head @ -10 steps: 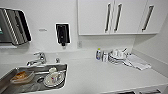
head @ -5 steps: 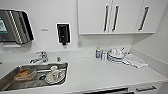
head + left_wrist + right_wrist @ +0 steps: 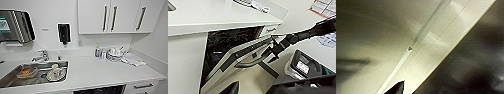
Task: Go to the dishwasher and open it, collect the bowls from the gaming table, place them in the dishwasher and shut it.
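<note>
No writing can be read on the paper-towel dispenser (image 3: 15,26) at the far left of the wall. Below it the steel sink (image 3: 35,74) holds an orange bowl (image 3: 26,72) and white crockery (image 3: 56,73). Further right on the worktop (image 3: 100,72), a small bottle (image 3: 97,52) stands by stacked white dishes (image 3: 114,53). Under the worktop's edge the dishwasher (image 3: 240,52) door hangs half open, and the left gripper (image 3: 276,47) is at its bar handle (image 3: 250,62); whether it clasps the bar I cannot tell.

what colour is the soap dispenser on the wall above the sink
Black, set against the white wall. The soap dispenser shows best in the head view.
</note>
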`<state>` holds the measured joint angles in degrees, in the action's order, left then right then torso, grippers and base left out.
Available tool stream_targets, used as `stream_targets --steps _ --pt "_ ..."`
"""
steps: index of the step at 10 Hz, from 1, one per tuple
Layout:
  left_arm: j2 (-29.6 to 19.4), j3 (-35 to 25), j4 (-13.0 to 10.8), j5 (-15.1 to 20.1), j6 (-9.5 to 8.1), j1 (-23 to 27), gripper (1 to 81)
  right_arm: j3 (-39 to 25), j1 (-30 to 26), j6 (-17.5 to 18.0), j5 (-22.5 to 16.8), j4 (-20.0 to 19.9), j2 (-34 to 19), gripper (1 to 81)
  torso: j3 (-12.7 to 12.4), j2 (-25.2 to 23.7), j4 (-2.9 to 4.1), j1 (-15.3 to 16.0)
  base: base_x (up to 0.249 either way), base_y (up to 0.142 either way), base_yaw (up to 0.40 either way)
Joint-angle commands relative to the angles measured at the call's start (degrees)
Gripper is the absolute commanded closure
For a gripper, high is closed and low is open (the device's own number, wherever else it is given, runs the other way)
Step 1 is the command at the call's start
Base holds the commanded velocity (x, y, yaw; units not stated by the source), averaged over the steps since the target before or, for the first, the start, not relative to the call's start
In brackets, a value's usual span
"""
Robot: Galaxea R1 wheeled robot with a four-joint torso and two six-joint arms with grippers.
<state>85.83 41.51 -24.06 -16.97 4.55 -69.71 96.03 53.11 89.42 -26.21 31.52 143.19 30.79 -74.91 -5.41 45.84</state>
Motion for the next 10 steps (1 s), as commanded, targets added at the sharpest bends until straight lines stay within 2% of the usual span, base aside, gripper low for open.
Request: stream_targets --steps 1,8,10 --pt "-2.59 -1.43 -1.16 0.63 0.29 3.22 1.0 -1.20 -2.26 -2.49 -7.54 1.17 1.25 1.0 0.00 0.00 0.00 0.00 -0.073 0.000 0.000" --pt "-1.36 -1.43 -1.25 0.97 0.46 3.30 1.0 3.01 2.21 -2.32 -4.91 3.37 5.20 1.0 0.04 0.02 0.00 0.06 -0.074 0.000 0.000" --pt "-0.92 -1.17 -1.25 1.06 0.64 2.95 1.0 7.84 4.59 -2.23 -3.15 4.86 8.97 1.0 0.06 0.02 0.00 0.09 -0.073 0.000 0.000"
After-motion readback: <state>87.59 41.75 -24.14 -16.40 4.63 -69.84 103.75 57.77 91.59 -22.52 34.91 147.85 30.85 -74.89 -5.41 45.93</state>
